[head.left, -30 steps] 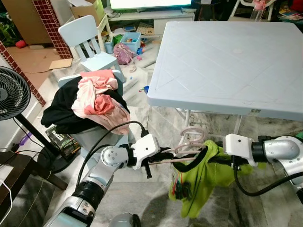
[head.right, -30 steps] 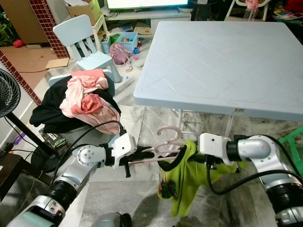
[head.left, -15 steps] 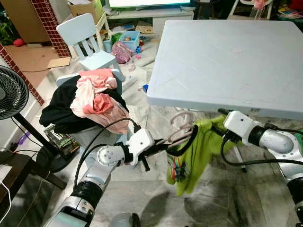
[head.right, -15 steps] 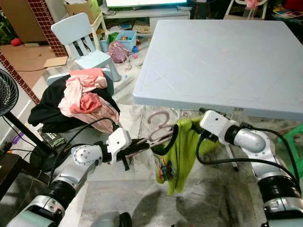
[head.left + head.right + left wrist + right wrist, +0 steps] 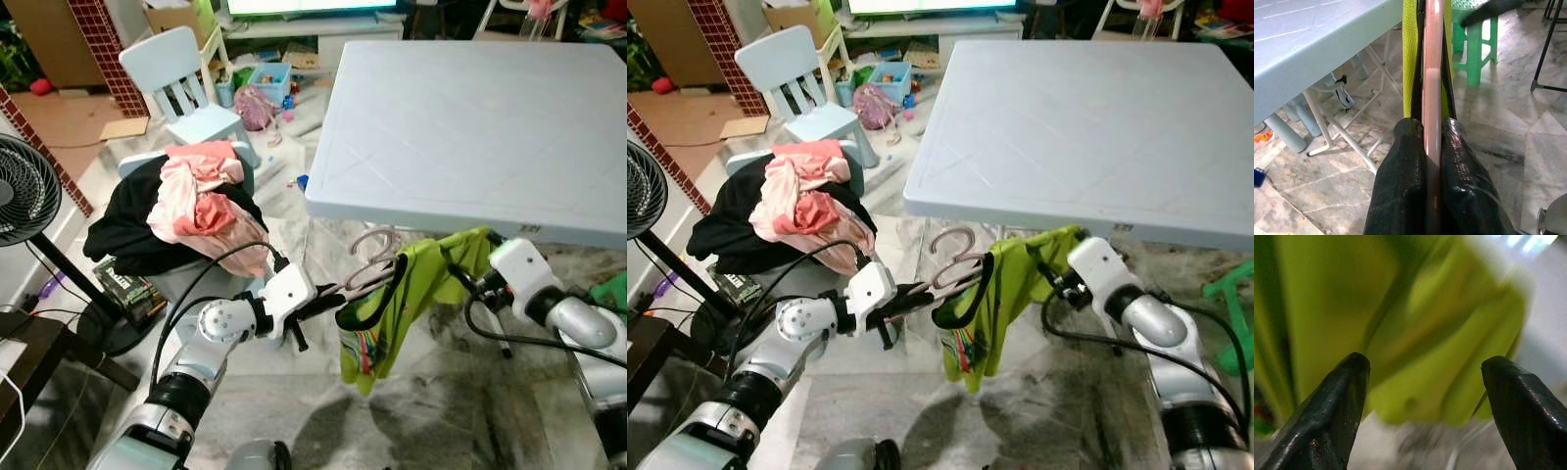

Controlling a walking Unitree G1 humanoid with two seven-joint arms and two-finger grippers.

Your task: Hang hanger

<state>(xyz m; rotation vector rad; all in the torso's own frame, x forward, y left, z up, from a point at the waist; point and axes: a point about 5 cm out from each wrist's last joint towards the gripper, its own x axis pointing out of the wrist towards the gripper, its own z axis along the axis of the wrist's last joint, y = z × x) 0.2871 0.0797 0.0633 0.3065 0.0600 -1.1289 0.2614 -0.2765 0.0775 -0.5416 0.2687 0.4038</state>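
The blue bin [image 5: 265, 83] beyond the white chair [image 5: 181, 83] holds small toys; a heap of black and pink clothes [image 5: 181, 211] sits on a tub. The left gripper [image 5: 1425, 147] pinches the pink hanger [image 5: 367, 269] carrying the green shirt [image 5: 392, 304], just below the white table [image 5: 470, 127] edge. Since the earlier frames the right gripper [image 5: 1422, 396] has let go of the shirt, its fingers now spread beside it. A small marking on the table edge is hard to read
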